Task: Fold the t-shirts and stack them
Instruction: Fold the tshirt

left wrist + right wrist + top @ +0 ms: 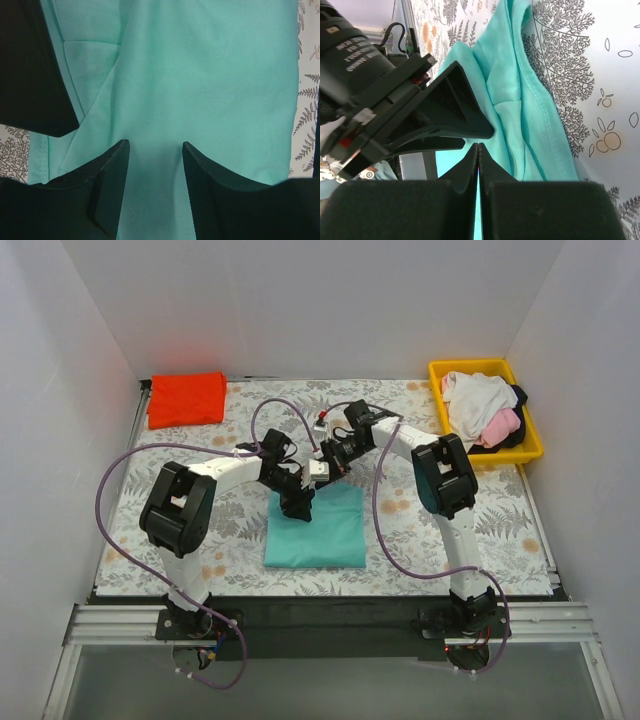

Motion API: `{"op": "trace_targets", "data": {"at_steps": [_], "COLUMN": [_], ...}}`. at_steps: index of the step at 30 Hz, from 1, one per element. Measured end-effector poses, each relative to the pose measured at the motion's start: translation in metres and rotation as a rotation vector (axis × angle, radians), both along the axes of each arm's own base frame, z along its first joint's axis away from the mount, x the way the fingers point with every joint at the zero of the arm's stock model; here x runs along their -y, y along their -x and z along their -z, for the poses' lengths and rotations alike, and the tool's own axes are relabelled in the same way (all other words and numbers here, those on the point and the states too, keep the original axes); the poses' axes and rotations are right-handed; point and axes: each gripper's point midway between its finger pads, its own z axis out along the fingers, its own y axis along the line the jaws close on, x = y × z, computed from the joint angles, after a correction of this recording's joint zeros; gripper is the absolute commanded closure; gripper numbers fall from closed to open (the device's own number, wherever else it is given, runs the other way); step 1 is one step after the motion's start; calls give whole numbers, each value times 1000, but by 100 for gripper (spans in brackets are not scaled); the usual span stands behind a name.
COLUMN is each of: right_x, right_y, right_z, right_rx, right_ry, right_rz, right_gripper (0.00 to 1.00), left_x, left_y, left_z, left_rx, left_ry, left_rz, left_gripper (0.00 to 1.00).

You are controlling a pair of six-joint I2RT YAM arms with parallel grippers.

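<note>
A teal-green t-shirt (318,528) lies folded in a rectangle at the table's middle. My left gripper (297,505) is down on its back left part. Its jaws are open (156,150), with flat teal cloth (200,75) showing between and beneath them. My right gripper (325,468) hovers at the shirt's back edge, close against the left one. Its fingertips (478,146) are pressed together with no cloth seen between them, just above the teal folds (520,100). A red-orange t-shirt (186,398) lies folded at the back left.
A yellow tray (528,428) at the back right holds a heap of white (475,400), pink and black shirts. A fern-patterned cloth (230,515) covers the table. White walls close in three sides. The two wrists nearly touch; the left finger (445,115) sits right ahead of my right tips.
</note>
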Motion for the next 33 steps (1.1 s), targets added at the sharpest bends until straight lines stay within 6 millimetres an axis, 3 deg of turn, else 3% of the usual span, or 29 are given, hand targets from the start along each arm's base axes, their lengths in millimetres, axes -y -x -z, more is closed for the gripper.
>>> {"op": "trace_targets", "data": {"at_steps": [11,20,25,31,33], "right_x": [1,4,6,6,6], "right_y": [6,10,12,12,12], "right_z": [43,52,56,57,58], "right_rx": [-67,-77,-78,-79,-81], "right_ry": [50,66,74,76,76], "right_rz": [-2,1,3,5,5], "right_gripper": [99,99,99,99,99], "left_x": [5,8,7,10,9], "left_y": [-12,-21,-18,-15,-13], "left_z": [-4,5,12,7,3], "left_rx": [48,61,33,53,72], "left_ry": [15,11,1,22,31], "left_rz": [-10,-13,-11,14,18], "left_gripper": [50,50,76,100,100]}}
